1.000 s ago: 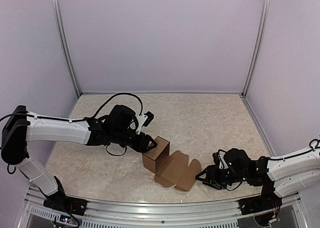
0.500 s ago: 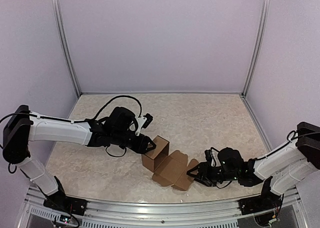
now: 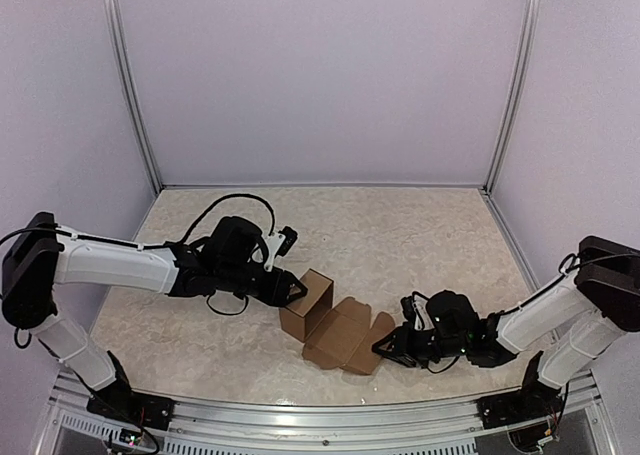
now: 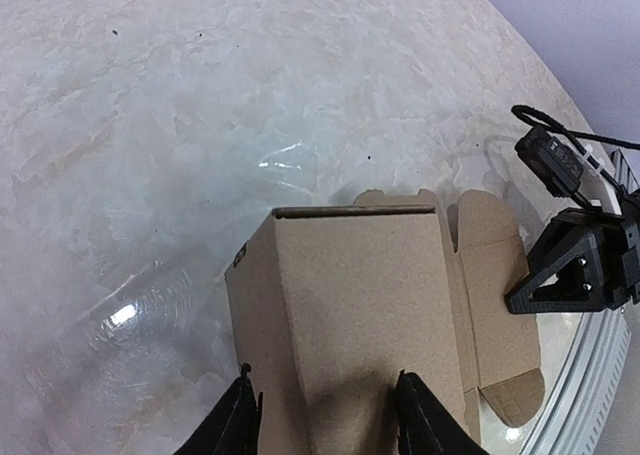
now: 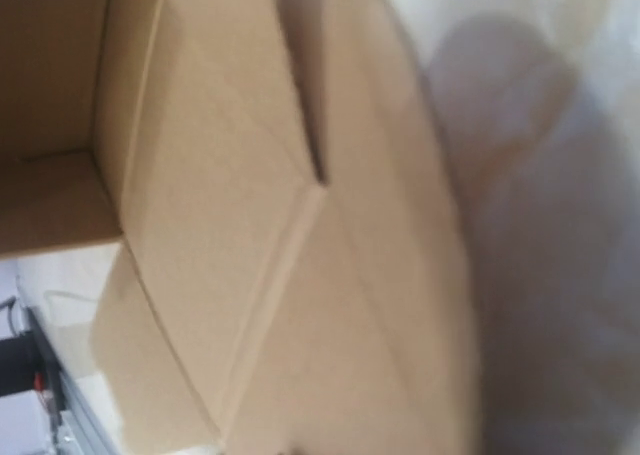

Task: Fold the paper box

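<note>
Paper box (image 3: 325, 320): half-formed, flaps spread, at table (image 3: 420, 225) front centre. Left gripper (image 3: 294, 293): clamped across its upright walls. Right gripper (image 3: 382, 347): at its outer flap; grip indeterminable.

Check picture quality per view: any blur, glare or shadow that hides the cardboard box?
Top external: sharp, evenly lit, the plain brown cardboard box clear, faint shadows only. Left wrist: sharp, edges bowed by the lens, white glare patches on the marbled tabletop. Right wrist: smeared throughout, cardboard filling most of it, a soft grey shadow at right.
</note>
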Controlling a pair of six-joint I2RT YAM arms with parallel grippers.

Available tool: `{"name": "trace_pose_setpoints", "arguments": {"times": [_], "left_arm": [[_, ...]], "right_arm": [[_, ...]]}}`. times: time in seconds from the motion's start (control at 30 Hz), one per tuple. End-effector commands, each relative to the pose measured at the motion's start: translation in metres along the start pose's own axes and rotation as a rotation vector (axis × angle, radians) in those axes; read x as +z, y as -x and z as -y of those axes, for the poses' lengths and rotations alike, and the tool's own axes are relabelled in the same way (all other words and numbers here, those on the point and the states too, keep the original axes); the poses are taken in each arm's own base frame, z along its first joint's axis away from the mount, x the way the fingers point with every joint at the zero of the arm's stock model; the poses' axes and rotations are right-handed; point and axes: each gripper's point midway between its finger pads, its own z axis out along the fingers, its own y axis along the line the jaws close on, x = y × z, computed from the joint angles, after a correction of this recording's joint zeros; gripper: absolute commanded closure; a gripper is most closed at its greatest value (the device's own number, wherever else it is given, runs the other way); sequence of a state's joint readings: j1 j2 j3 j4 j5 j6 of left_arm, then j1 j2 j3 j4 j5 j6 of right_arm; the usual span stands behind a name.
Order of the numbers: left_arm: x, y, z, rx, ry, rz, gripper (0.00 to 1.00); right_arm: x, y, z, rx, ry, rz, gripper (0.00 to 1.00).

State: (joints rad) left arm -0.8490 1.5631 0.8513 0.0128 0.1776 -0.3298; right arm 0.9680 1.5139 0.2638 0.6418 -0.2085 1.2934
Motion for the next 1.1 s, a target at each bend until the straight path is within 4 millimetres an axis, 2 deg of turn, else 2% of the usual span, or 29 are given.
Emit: {"name": "trace_pose_setpoints", "arguments": {"times": [0.0,0.1,0.3,0.57,0.73,0.8,0.9,1.07], "left_arm": [[0.000,-0.025,-0.015,-0.041,0.037,-0.063,0.55],[0.000,-0.027,-0.012,-0.056,0.013,-0.056,0.55],[-0.009,-0.021,-0.001,-0.077,-0.043,-0.005,0.55],[-0.043,0.003,-0.002,-0.069,0.006,0.089,0.45],[-0.065,0.010,-0.008,-0.081,0.067,0.123,0.44],[-0.077,0.016,-0.010,-0.085,0.095,0.157,0.43],[-0.095,0.026,-0.014,-0.088,0.145,0.209,0.42],[-0.113,0.032,-0.024,-0.086,0.223,0.249,0.41]], "right_arm": [[-0.010,0.008,0.014,-0.082,-0.134,0.024,0.88],[-0.015,0.018,0.002,-0.129,-0.139,0.063,1.00],[-0.013,0.030,-0.031,-0.211,-0.101,0.074,1.00],[-0.018,0.048,-0.043,-0.418,-0.272,0.048,1.00],[-0.023,0.056,-0.071,-0.563,-0.282,0.017,1.00],[-0.025,0.057,-0.087,-0.620,-0.263,-0.006,1.00],[-0.031,0.061,-0.099,-0.711,-0.298,-0.048,1.00],[-0.043,0.069,-0.117,-0.875,-0.354,-0.100,1.00]]}}
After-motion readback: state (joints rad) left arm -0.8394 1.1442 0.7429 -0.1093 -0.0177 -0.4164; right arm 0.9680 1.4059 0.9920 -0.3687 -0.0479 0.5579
